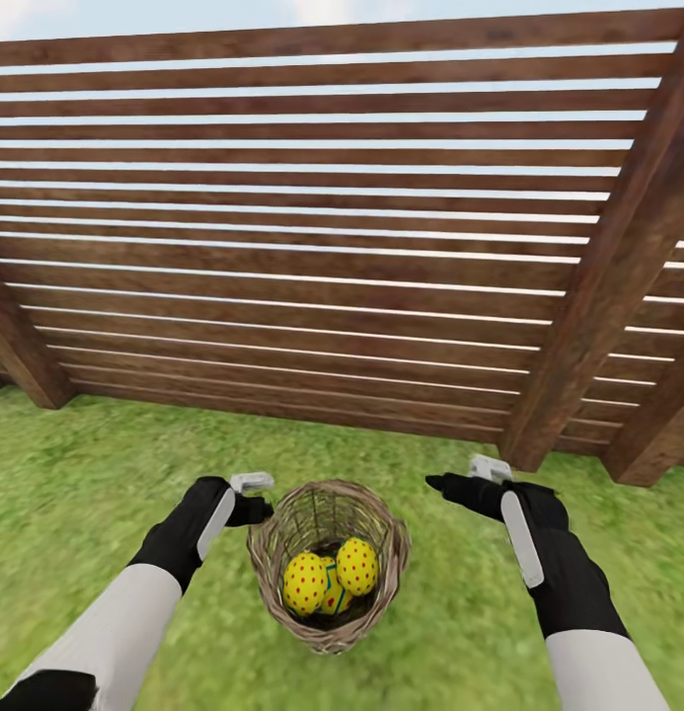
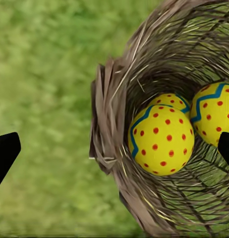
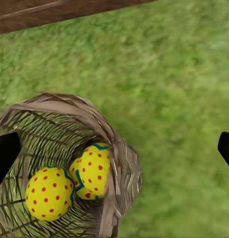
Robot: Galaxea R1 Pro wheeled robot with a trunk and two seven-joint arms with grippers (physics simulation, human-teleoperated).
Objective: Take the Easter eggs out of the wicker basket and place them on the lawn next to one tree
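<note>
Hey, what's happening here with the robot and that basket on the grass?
The robot stands over a wicker basket on the lawn, close to a slatted wooden fence. All three Easter eggs are in the basket, none taken out yet. The left tool sits at the basket's rim, its fingers spread to either side of the rim in the left wrist view. The right tool hovers open off to the basket's other side, holding nothing.

head cam high, wrist cams close (shared basket [image 1: 328, 563])
</note>
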